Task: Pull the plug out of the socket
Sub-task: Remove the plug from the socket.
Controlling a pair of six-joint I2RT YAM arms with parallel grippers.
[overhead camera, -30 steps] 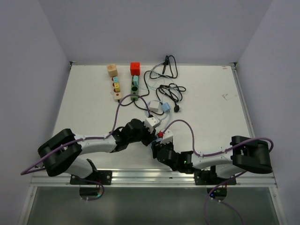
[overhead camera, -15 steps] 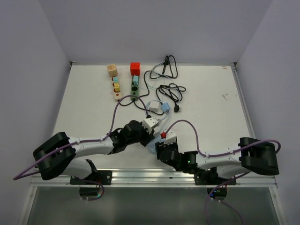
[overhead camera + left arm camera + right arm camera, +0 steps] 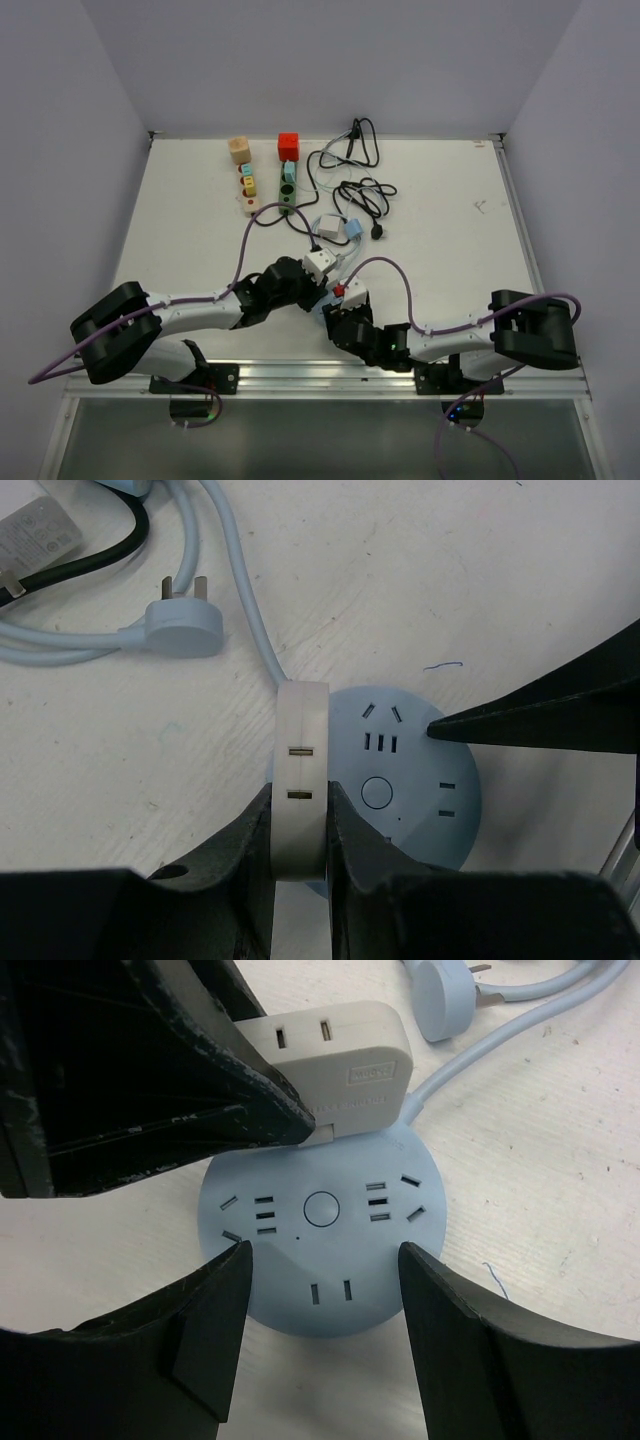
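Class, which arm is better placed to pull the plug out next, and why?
Left. The left end effector clamps the white plug; the right end effector stands open astride the round socket.

Labels on the cream plug (image 3: 330, 1060) and white adapter (image 3: 35, 538) are unreadable.

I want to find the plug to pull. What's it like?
Near the front edge of the table, in the middle, sits a round pale-blue socket. The plug is the cream block at its rim, pinched by the left gripper; the loose blue plug lies apart.
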